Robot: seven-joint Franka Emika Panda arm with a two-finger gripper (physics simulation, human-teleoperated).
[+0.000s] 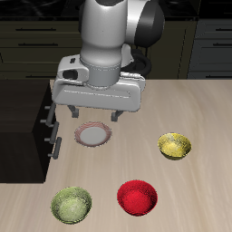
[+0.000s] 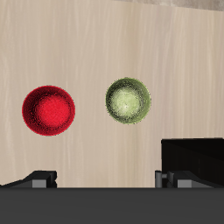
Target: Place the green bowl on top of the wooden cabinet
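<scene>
1. One wooden cabinet [image 1: 25, 127] is standing at the table's nine o'clock edge, awaiting the bowl.
2. Gripper [image 1: 94, 116] is hovering centrally, fingers apart and empty.
3. Green bowl [image 1: 72, 204] is sitting at seven o'clock, untouched, beside the red bowl [image 1: 137, 196].

The surface [image 1: 195, 109] is pale wood with fine grain and a matt finish. The green bowl [image 1: 72, 204] looks glazed and glossy, mottled inside; the red bowl [image 1: 137, 197] and yellow bowl [image 1: 175, 145] shine likewise. The wooden cabinet [image 1: 20, 127] is very dark, nearly black (silver metal handles). The pincer [image 1: 93, 115] housing looks smooth grey plastic or metal.
</scene>
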